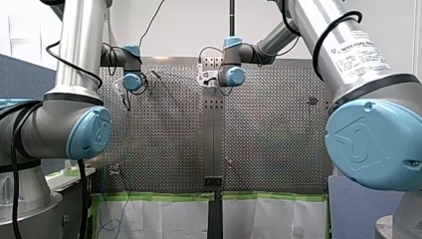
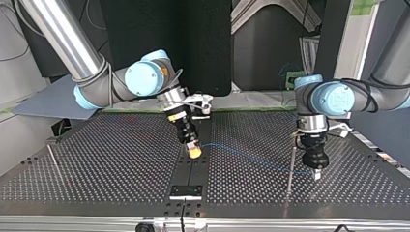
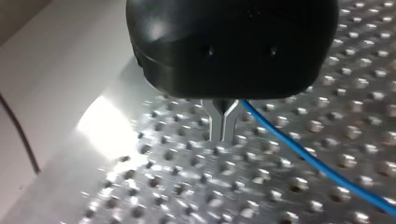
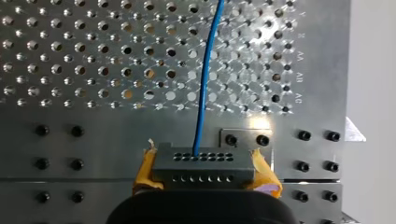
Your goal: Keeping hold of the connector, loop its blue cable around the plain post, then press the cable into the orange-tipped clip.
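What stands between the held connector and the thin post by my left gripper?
Nothing visible. In the top view only table surface lies between the connector and the post; the blue cable itself crosses that stretch.

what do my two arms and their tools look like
My left arm and my right arm are silver tubes with pale blue joint caps bearing a logo, and black cables run along them. The right carries a printed label. My left tool is black with slim metal fingers; my right tool has yellow pads.
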Robot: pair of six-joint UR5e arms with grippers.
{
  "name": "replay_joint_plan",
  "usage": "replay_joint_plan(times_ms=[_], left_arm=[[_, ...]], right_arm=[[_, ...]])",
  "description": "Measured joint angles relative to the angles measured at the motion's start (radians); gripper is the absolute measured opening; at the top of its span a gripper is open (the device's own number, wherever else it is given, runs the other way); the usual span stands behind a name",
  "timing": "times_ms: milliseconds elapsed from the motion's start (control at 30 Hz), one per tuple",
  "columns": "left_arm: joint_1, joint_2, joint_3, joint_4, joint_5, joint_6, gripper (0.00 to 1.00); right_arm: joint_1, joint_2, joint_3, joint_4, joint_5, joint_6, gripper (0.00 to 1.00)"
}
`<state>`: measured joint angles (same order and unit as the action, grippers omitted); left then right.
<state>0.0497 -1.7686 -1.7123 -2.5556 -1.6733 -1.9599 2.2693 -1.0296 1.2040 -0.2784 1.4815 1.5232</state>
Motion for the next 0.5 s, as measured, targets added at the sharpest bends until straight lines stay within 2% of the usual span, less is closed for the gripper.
replay_joint_plan(times_ms=[200, 233, 267, 300, 367, 400, 467, 500], left_arm=[[-0.005, -0.009, -0.005, -0.001, -0.007, 0.014, 0.01], [-0.007, -0.010, -0.005, -0.002, -0.003, 0.020, 0.05], [-0.009, -0.010, -0.006, -0.004, 0.000, 0.027, 0.15], [-0.011, -0.010, -0.006, -0.005, 0.004, 0.032, 0.15], [-0.015, -0.011, -0.006, -0.010, 0.008, 0.043, 0.31], [-0.016, -0.011, -0.006, -0.014, 0.009, 0.045, 0.31], [-0.019, -0.011, -0.006, -0.020, 0.009, 0.045, 0.54], [-0.020, -0.011, -0.006, -0.022, 0.009, 0.045, 0.54]], right_arm=[[0.007, 0.027, 0.001, 0.008, 0.007, -0.003, 0.00], [0.008, 0.033, 0.000, 0.011, 0.008, -0.004, 0.00], [0.010, 0.040, 0.001, 0.014, 0.008, -0.004, 0.00], [0.012, 0.051, 0.000, 0.018, 0.008, -0.005, 0.00], [0.015, 0.069, 0.000, 0.025, 0.009, -0.006, 0.00], [0.017, 0.081, 0.000, 0.030, 0.010, -0.008, 0.00], [0.021, 0.099, 0.001, 0.036, 0.015, -0.011, 0.00], [0.023, 0.112, 0.001, 0.038, 0.021, -0.013, 0.00]])
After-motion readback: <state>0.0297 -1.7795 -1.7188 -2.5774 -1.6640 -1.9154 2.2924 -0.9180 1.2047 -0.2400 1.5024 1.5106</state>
